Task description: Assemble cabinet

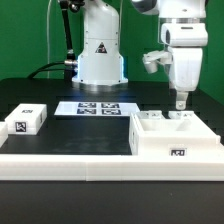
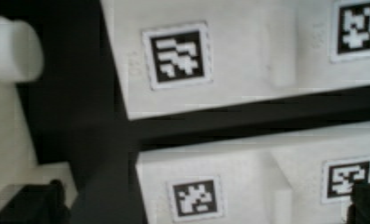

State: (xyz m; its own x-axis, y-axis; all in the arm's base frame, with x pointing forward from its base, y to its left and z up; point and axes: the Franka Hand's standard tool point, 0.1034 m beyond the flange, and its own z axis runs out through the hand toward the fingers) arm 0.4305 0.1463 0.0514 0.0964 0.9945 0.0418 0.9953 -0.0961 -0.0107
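Observation:
The cabinet (image 1: 160, 142) is a big white box lying on the black table at the exterior view's right, open side up, with a tag on its front wall. My gripper (image 1: 180, 101) hangs straight down just above a tagged panel behind the box, with nothing between its fingers. In the wrist view the cabinet's white tagged panels (image 2: 208, 60) fill the picture, split by black gaps. Two dark fingertips show at the bottom corners, and my gripper (image 2: 200, 214) is open and empty over a tagged panel.
A small white tagged block (image 1: 28, 120) lies at the exterior view's left. The marker board (image 1: 98, 108) lies in front of the robot's base (image 1: 100, 60). A white rail (image 1: 70, 158) runs along the table's front edge. A round white knob (image 2: 4, 50) shows at the wrist view's edge.

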